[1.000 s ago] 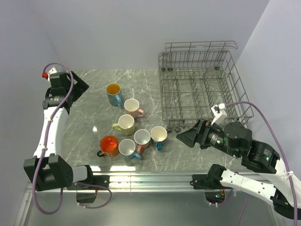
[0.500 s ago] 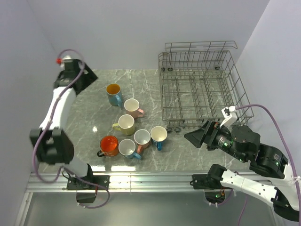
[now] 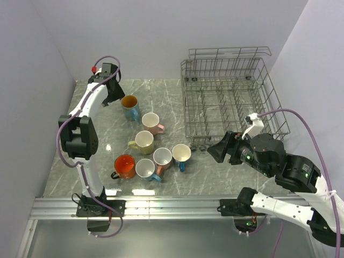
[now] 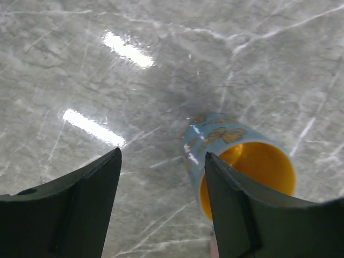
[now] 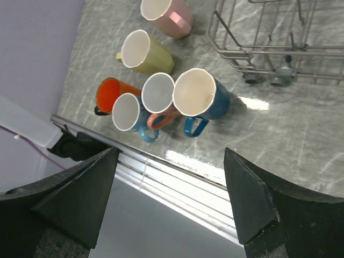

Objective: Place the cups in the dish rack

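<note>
The left claw (image 4: 161,161) hangs open and empty at the far left of the bench (image 3: 102,145). The light blue cup (image 4: 236,156) with the yellow inside stands upright just outside its right finger, not between the two. To take this cup well, I judge the claw should shift sideways until the cup's wall lies between the fingers, one inside the mouth and one outside. It should then sink low enough for a firm bite before closing, since the glaze looks slippery. The right claw (image 5: 169,156) is wide and holds nothing, poised to the right of the near cluster, where the dark blue cup (image 5: 201,97) sits closest to the dish rack (image 3: 226,129). All seven cups (image 3: 153,145) stand on the bench left of the rack, none inside it. The light blue cup's handle does not show in the left wrist view, and the right finger cuts off its near rim, so the handle's direction is unclear there. From above, the left claw's fingertips are hard to make out.
</note>
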### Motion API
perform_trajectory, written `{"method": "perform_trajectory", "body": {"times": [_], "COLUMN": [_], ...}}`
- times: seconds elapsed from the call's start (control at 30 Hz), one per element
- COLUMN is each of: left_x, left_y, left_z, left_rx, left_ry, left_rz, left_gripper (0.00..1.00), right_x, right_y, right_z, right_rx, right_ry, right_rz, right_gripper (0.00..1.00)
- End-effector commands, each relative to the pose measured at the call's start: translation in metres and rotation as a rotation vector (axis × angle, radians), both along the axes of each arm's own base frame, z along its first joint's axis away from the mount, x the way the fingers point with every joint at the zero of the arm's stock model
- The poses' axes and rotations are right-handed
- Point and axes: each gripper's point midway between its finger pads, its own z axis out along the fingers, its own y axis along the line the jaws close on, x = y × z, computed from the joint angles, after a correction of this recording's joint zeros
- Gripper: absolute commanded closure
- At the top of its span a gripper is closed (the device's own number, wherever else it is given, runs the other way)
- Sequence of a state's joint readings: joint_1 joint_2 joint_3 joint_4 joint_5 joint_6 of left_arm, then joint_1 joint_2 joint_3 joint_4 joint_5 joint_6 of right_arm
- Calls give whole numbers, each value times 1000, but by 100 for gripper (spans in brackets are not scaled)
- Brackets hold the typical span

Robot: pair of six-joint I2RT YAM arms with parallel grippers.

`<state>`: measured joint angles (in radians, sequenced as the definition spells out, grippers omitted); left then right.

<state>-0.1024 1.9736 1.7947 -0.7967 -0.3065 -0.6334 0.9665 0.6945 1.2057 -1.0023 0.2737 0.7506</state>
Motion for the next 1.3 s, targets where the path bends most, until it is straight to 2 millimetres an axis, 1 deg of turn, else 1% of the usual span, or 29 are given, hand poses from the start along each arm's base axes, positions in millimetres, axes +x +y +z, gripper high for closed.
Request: {"method": "perform_trajectory", "body": {"times": [0.0, 0.07, 0.1, 0.2, 0.23, 0.33, 0.5, 0.53, 0.57, 0.63, 0.7, 0.8, 0.9, 0.93, 1.0, 1.03, 1.17, 1.2, 1.27], "left_x": [-6, -3, -5, -4, -4, -4, -6, -7, -9, -7, -7, -5, -2, -1, -1, 0, 3, 3, 3], "left_y": [9, 2, -1, -6, -8, -9, -10, -10, -10, -11, -16, -22, -28, -29, -31, -33, -39, -40, -42], "left_z": [-2, -7, -14, -12, -4, 10, 28, 37, 38, 49, 46, 35, 21, 9, -2, -15, -33, -33, -41], "left_rx": [37, 12, 3, -30, -43, -45, -53, -55, -55, -61, -79, -84, -95, -98, -99, -104, -129, -133, -141], "left_ry": [24, 18, 26, -10, -37, -73, -110, -133, -138, -179, -176, -150, -126, -98, -67, -39, -5, -7, 9], "left_rz": [27, -6, -17, -28, -33, -37, -52, -52, -50, -57, -85, -105, -112, -112, -106, -111, -129, -134, -140], "left_gripper": [31, 32, 32, 32, 31, 31, 32, 32, 32, 31, 31, 31, 31, 32, 33, 35, 38, 39, 44], "right_x": [3, 3, 4, 5, 6, 7, 8, 8, 8, 7, 8, 7, 7, 7, 7, 8, 7, 7, 8], "right_y": [-10, -11, -10, -6, -3, 1, 5, 4, 5, 6, 7, 8, 9, 9, 8, 7, 2, 1, 0], "right_z": [-2, -3, -2, -4, -6, -10, -12, -14, -14, -15, -16, -19, -19, -19, -19, -18, -17, -16, -17], "right_rx": [-18, -8, -3, -13, -23, -44, -38, -38, -37, -35, -35, -39, -41, -41, -41, -41, -30, -27, -28], "right_ry": [-24, -26, -28, -23, -13, 2, -1, 1, 2, 4, 6, 10, 12, 12, 12, 11, 8, 6, 8], "right_rz": [-40, -43, -42, -35, -29, -20, -12, -14, -14, -10, -7, -1, 1, 2, -3, -10, -28, -33, -39], "right_gripper": [13, 13, 13, 13, 13, 13, 13, 13, 14, 14, 13, 14, 13, 14, 14, 14, 13, 13, 14]}}
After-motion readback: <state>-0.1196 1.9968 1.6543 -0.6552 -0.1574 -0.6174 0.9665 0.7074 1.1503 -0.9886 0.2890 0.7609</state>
